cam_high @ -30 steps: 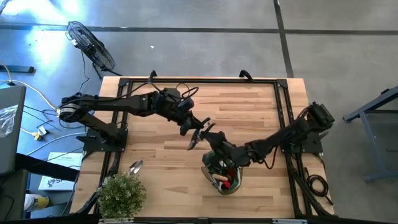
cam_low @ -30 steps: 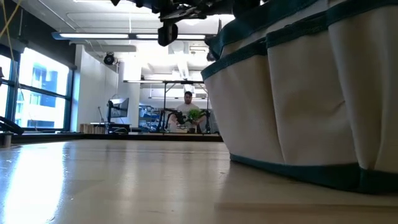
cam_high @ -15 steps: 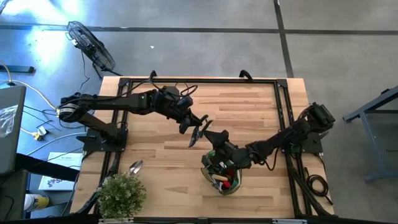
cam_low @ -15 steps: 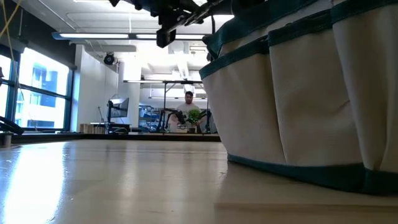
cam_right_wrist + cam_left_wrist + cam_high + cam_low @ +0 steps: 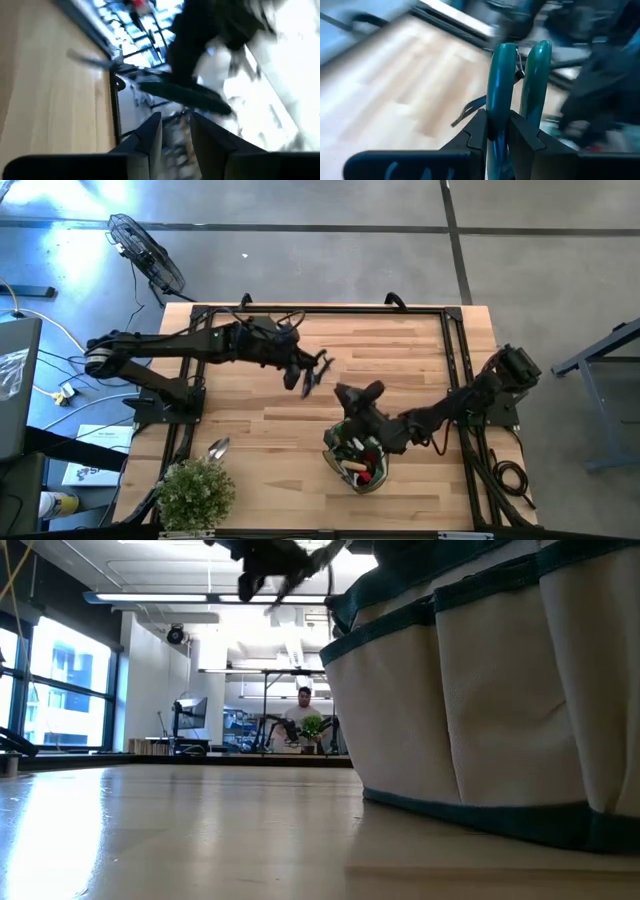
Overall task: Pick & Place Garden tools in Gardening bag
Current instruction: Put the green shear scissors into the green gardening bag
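Note:
The gardening bag [image 5: 356,457], cream with dark green trim, stands near the table's front edge with several tools inside; it fills the right of the low view [image 5: 500,710]. My left gripper [image 5: 303,372] hovers left of and beyond the bag, shut on pruners [image 5: 517,75] with teal handles. My right gripper [image 5: 350,394] is over the bag's far rim, fingers a narrow gap apart with nothing between them, facing the pruners. A silver scoop [image 5: 218,448] lies flat on the table at the front left. My left gripper pinches one teal handle [image 5: 496,112] of the pruners between its two fingers, coming from the table's left and slanting down. The handles' rounded free ends point away from the gripper, and the second handle [image 5: 536,75] runs beside one finger. The pruners are lifted clear. My right gripper is empty, the pruners beyond its fingertips, above the bag's far side. Its wrist view is blurred. The bag stands upright on the table.
A bushy potted plant [image 5: 195,492] stands at the front left corner beside the scoop. A black frame [image 5: 320,310] runs along the table's edges. Bare wood lies at the middle and far right. A fan [image 5: 148,258] stands on the floor beyond the table.
My left gripper has drawn away from the bag toward the table's far edge and a little up, rolling its wrist, so the pruners have turned with it. My right gripper has rolled in place. The bag has shifted slightly in the low view.

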Robot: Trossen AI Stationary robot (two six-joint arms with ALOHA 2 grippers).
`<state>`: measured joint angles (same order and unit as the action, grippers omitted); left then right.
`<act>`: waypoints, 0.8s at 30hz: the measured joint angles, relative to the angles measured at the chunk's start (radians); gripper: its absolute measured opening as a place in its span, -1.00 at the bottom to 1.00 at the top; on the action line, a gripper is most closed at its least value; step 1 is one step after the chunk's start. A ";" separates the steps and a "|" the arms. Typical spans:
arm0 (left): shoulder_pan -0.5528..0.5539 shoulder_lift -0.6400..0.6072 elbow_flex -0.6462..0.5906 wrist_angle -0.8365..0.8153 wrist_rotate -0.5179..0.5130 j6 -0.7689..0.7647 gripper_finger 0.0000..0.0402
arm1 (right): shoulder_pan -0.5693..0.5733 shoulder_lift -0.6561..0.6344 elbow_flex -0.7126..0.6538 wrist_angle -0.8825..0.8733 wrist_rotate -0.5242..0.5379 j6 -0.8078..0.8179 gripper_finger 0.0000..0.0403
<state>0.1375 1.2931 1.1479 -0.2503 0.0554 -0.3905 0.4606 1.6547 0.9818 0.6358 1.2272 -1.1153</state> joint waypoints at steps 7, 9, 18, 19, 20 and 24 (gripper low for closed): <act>-0.036 -0.017 0.000 -0.016 -0.381 0.226 -0.79 | -0.053 -0.035 0.000 0.007 0.085 0.328 -0.56; -0.059 -0.017 0.000 0.009 -0.433 0.278 -0.80 | -0.065 -0.047 0.000 0.006 0.073 0.424 -0.58; -0.236 -0.016 0.000 0.094 -0.664 0.517 -0.80 | -0.107 -0.135 0.000 -0.002 -0.223 0.814 -0.62; -0.250 -0.016 0.000 0.100 -0.682 0.530 -0.80 | -0.114 -0.140 0.000 -0.008 -0.262 0.855 -0.62; -0.261 -0.016 0.000 0.104 -0.698 0.541 -0.80 | -0.123 -0.143 0.000 -0.011 -0.292 0.900 -0.62; -0.297 -0.016 0.000 0.103 -0.736 0.551 -0.80 | -0.165 -0.145 0.000 -0.030 -0.345 1.077 -0.62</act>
<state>-0.1598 1.2774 1.1481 -0.1473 -0.6805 0.1603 0.2951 1.5101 0.9821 0.6057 0.8818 -0.0388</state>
